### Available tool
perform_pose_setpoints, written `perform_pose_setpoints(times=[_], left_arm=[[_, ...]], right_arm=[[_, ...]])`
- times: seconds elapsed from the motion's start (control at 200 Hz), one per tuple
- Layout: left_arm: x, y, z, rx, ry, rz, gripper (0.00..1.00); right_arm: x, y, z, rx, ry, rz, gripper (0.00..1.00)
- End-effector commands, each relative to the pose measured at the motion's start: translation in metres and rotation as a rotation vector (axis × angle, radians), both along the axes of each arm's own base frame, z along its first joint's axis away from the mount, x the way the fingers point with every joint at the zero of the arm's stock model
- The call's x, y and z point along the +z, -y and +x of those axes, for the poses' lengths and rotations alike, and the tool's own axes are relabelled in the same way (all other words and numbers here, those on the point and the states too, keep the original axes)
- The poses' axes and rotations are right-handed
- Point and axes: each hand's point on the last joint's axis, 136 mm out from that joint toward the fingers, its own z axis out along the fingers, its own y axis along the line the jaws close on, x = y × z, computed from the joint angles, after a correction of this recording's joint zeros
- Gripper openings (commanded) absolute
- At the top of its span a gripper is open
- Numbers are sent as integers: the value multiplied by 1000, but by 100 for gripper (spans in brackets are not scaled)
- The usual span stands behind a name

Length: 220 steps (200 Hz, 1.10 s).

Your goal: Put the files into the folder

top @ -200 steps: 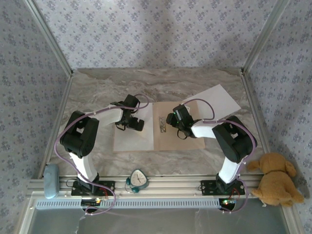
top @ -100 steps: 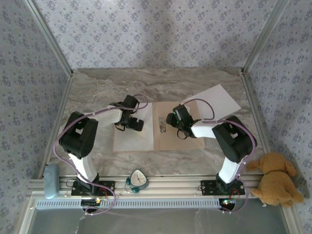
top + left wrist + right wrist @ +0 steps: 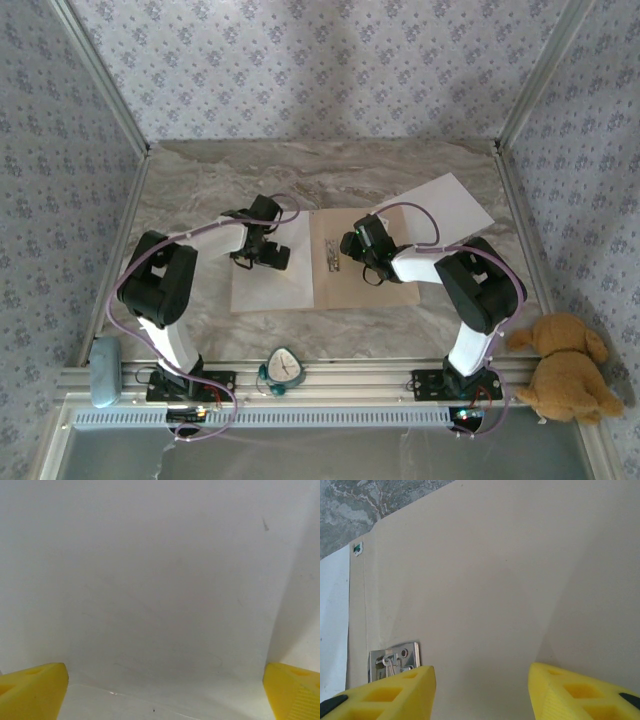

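You are looking at a job that is sitting roughly half done, as I judge it. The folder (image 3: 375,285) is lying open and flat in the middle of the marble table (image 3: 200,190), with its metal clip (image 3: 333,255) running along the centre fold. The left sheet (image 3: 270,285) is lying on the folder's left half, at 9 o'clock from the clip, so one file is looking as good as placed. It may be overhanging the near-left edge a little, though, and could want squaring up. The far sheet (image 3: 445,205) is lying out on the table at about 2 o'clock from the clip. Its near corner is reaching toward the folder's far right corner, but a cable is crossing there and you cannot tell whether the two are overlapping. That sheet is the one that is waiting to be brought in, and the folder is not yet closed. The left gripper (image 3: 165,695) is hovering close over the left sheet with its fingers (image 3: 30,690) spread as wide as they go, and it is holding nothing. The right gripper (image 3: 482,695) is sitting low over the bare right half of the folder, just at 3 o'clock from the clip. Its fingers are standing partly apart with only cardboard showing between them, so it is gripping nothing either.
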Motion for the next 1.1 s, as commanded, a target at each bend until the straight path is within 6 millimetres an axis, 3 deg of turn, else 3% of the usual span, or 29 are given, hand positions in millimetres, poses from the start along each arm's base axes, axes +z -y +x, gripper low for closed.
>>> perform_pose_setpoints(times=[0.0, 0.505, 0.78, 1.094], left_arm=[[21, 8, 4, -12, 23, -29, 100], [57, 28, -2, 14, 97, -61, 99], [75, 39, -14, 67, 129, -182, 98], [72, 39, -23, 135, 122, -226, 89]], right_arm=[[-41, 11, -29, 15, -151, -81, 54], [-40, 6, -30, 27, -151, -55, 54], [-34, -13, -33, 74, -143, 1, 54], [-24, -47, -43, 149, -131, 49, 53]])
